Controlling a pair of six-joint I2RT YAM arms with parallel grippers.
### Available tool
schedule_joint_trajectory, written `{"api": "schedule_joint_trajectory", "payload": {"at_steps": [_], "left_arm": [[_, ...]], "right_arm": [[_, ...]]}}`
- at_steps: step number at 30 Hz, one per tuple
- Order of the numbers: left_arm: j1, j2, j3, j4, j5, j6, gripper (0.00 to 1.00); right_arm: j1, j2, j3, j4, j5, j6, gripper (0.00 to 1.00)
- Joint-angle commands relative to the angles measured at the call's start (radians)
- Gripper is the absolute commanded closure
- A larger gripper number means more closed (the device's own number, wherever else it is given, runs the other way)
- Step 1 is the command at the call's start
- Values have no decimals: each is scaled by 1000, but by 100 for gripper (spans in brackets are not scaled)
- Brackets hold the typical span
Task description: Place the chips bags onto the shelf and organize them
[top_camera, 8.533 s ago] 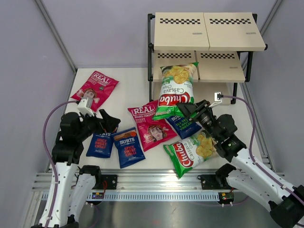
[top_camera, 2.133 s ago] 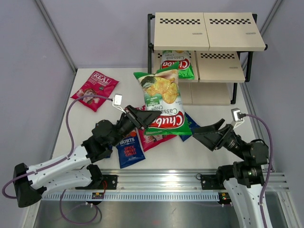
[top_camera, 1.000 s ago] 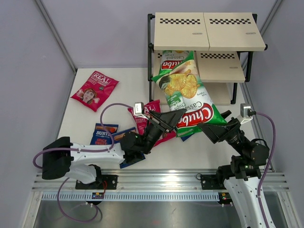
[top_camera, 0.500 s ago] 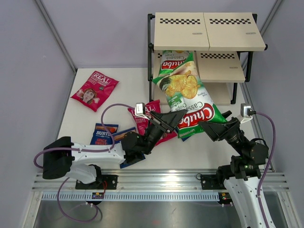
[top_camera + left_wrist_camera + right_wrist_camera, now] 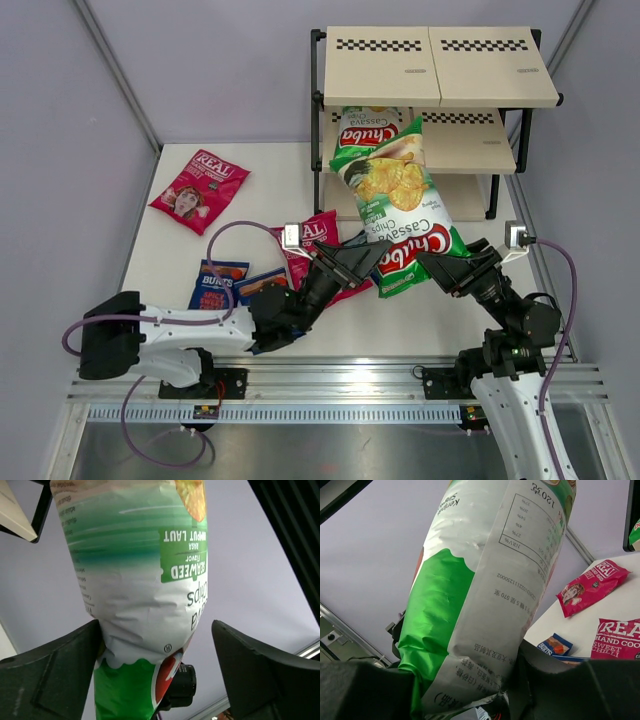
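Observation:
A green-and-white Chuba bag [image 5: 398,200] hangs in the air in front of the shelf [image 5: 440,65], its top end near the middle board. My right gripper [image 5: 437,264] is shut on its lower end; in the right wrist view the bag [image 5: 485,580] is pinched between the fingers of that gripper [image 5: 467,665]. My left gripper [image 5: 372,252] is open round the same end. In the left wrist view the bag [image 5: 135,580] touches one finger of that gripper [image 5: 155,630] and stands clear of the other. A second Chuba bag [image 5: 362,128] lies on the middle board.
One REAL bag [image 5: 200,188] lies at the far left of the table and another [image 5: 312,234] lies partly under my left arm. Two BURTS bags [image 5: 212,285] [image 5: 262,284] lie near the front left. The shelf's black posts [image 5: 318,120] stand close to the held bag.
Over the last second the held bag has tilted steeper, its lower end swinging toward the near edge. Both grippers stay at that end. Earlier the left gripper carried it over from the table.

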Motion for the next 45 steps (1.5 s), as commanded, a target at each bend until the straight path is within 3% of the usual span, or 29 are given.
{"api": "schedule_joint_trajectory", "payload": {"at_steps": [1,6,7,13,17,21,29,34,40,45], "left_arm": [[-18,-60,-28,-91,-65,8,1],[-18,-207,-71,-376,-222,-40,1],[-18,-255,-85,-500,-275,-63,1],[-16,-442,-136,-904,-424,-91,1],[8,-516,-128,-1076,-405,1,1],[62,-514,-69,-1330,-322,54,1],[112,-513,-45,-1446,-184,187,1],[112,-514,-68,-1460,-145,195,1],[112,-505,-93,-1455,-104,206,1],[112,-493,-96,-1467,-78,204,1]], "right_arm": [[-4,-9,4,42,52,-29,71],[-4,-32,-25,-64,134,-23,73],[-4,-35,-48,-72,150,-10,74],[-3,-77,-135,-30,172,61,74],[-4,-101,-161,-93,230,76,74],[-3,-62,-201,-20,279,129,74],[-4,38,-175,78,332,122,75],[-4,50,-154,79,359,130,75],[-4,-46,-135,-16,439,118,76],[-4,27,-112,5,447,132,77]]}}
